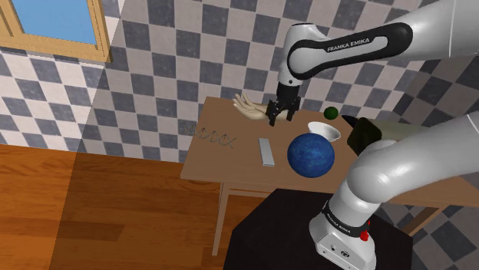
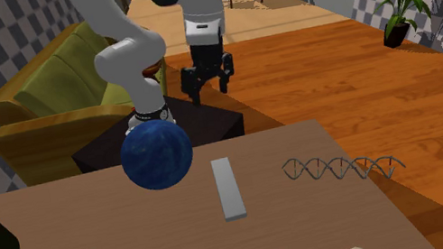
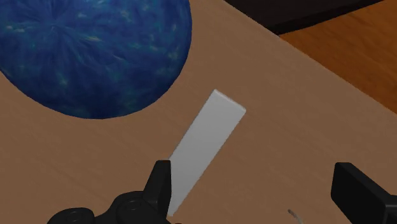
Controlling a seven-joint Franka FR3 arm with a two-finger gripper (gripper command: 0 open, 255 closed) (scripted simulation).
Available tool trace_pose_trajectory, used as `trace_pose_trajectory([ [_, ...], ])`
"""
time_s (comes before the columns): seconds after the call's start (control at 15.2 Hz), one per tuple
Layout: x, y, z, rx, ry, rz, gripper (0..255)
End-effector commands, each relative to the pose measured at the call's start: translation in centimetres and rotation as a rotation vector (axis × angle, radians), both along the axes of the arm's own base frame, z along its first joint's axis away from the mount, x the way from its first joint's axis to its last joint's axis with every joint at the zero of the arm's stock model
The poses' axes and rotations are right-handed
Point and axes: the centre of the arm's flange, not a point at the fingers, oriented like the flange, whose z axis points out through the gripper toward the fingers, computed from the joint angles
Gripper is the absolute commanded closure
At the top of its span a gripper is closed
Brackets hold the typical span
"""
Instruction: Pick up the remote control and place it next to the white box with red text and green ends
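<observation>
On the table (image 1: 222, 165), the remote control (image 1: 266, 151) is seen lying flat as a plain grey bar, just beside the blue ball (image 1: 312, 154). The gripper (image 1: 282, 115) is held above it with the fingers spread wide, and nothing is clasped. In the wrist view the bar is found close to one finger, not midway. A small shift is probably needed, so that it can be taken by its long sides without the ball being pushed.
</observation>
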Motion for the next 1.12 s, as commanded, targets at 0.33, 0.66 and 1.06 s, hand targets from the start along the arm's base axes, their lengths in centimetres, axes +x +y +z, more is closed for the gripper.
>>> trace_pose_trajectory([
  [0.33, 3.1, -3.7, -8.1, 0.012, -0.03, -0.164, 0],
  [0.66, 4.9, -6.5, -13.7, 0.021, -0.05, -0.28, 0],
  [1.06, 6.1, -8.9, -19.3, 0.028, -0.066, -0.372, 0],
])
